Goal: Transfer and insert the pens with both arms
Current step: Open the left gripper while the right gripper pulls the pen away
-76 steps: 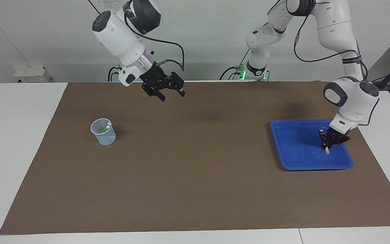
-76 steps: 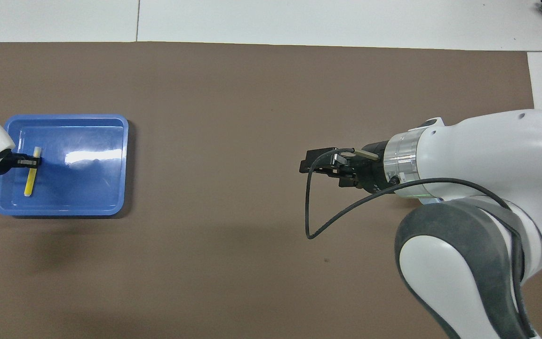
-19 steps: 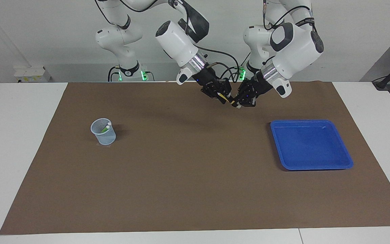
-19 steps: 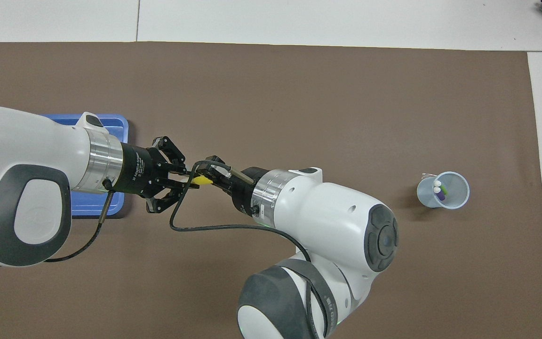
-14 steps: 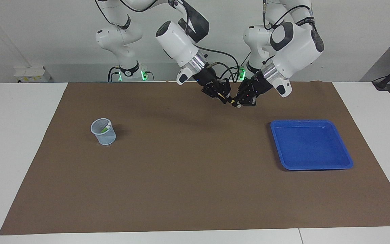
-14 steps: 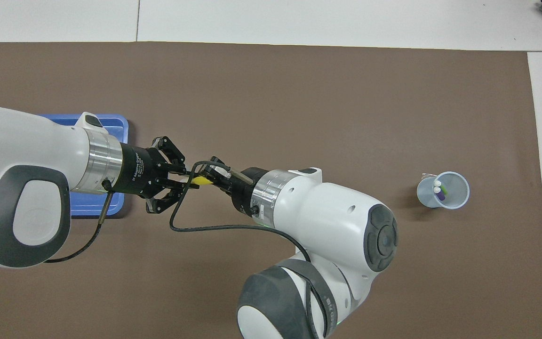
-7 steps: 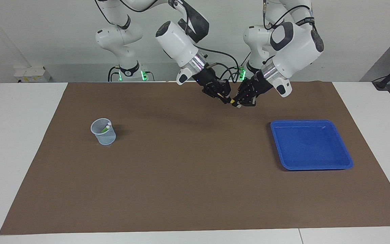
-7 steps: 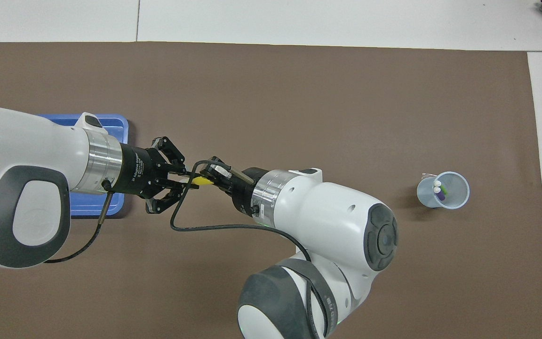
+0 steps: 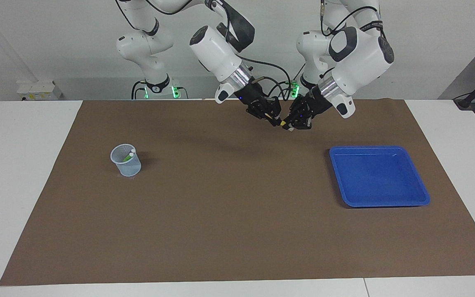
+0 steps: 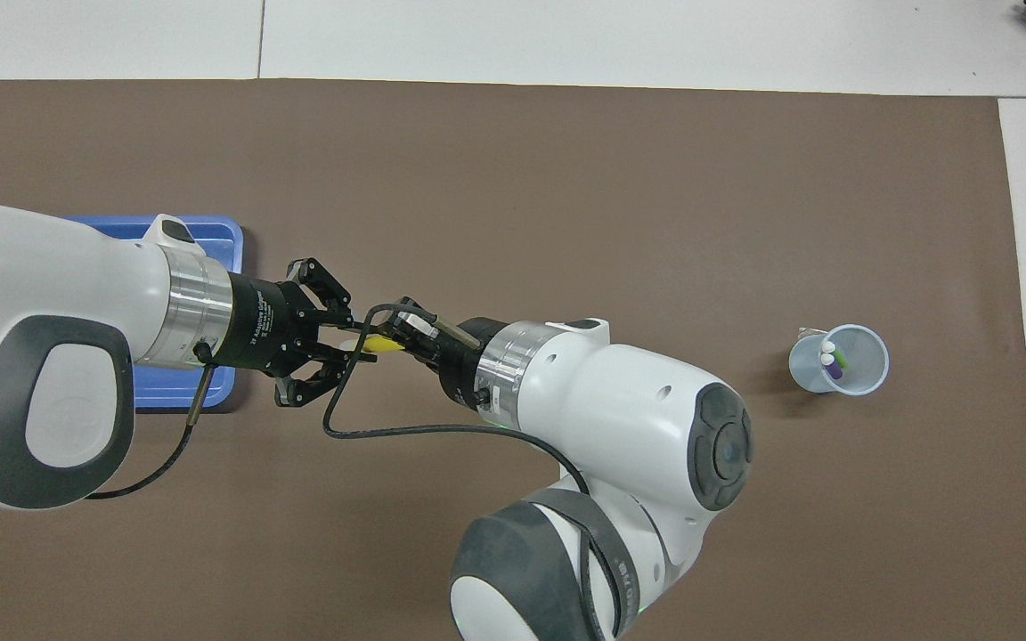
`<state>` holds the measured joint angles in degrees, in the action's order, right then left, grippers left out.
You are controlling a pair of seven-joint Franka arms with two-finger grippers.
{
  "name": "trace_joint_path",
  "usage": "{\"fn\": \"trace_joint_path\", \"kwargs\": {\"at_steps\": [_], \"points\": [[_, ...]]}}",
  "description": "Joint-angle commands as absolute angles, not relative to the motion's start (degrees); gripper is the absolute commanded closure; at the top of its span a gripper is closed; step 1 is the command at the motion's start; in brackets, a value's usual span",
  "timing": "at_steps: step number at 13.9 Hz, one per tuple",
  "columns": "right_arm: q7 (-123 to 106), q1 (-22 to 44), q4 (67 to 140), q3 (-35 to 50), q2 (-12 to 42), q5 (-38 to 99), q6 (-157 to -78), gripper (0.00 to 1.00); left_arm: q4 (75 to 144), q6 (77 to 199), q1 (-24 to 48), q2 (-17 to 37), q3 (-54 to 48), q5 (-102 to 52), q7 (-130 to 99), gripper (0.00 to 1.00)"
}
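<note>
Slim yellow pen [image 10: 381, 341] with pale whitish end, aloft over the brown worktop [image 9: 237, 231], right claw [image 9: 276, 120] clenched on it, left claw [image 9: 289, 126] at its pale end, grip unclear.

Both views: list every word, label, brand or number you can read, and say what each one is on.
"2F Adaptive Gripper": white print on the black body of the left gripper, read from the overhead view; a smaller line under it is too small to read.
White lettering on the black band round the left arm in the facing view: too small to read.
No text shows on the blue tray, the cup or the pens.
</note>
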<state>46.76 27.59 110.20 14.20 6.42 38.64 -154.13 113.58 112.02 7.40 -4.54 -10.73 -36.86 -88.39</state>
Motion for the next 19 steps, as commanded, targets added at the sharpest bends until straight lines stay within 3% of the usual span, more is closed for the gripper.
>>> {"fn": "trace_joint_path", "kwargs": {"at_steps": [1,4,7,12,14,19], "points": [[47.29,27.25,109.95,14.15,6.33,39.82,-152.84,1.0,115.84,113.73,8.88,-7.12,-9.93,-37.71,-88.59,0.0],[44.14,26.29,109.78,13.8,5.89,39.03,-148.47,1.0,116.19,113.47,8.88,-7.29,-9.93,-37.53,-87.2,0.0],[37.81,22.95,109.95,13.45,3.79,37.28,-138.82,1.0,118.38,112.33,8.27,-8.61,-9.76,-37.27,-70.55,0.0],[16.59,10.31,109.95,13.54,-0.61,20.06,-111.06,1.0,119.44,103.29,2.74,-9.84,-9.41,-27.88,-41.72,0.0],[3.49,5.82,110.21,13.62,-1.49,12.09,-103.39,1.0,118.92,100.82,-2.17,-10.11,-9.4,-23.14,-30.47,0.0],[-24.91,-1.48,110.56,13.62,-1.93,-4.63,-99.58,1.0,114.71,100.63,-9.48,-9.14,-9.32,-10.75,-13.91,0.0]]}}
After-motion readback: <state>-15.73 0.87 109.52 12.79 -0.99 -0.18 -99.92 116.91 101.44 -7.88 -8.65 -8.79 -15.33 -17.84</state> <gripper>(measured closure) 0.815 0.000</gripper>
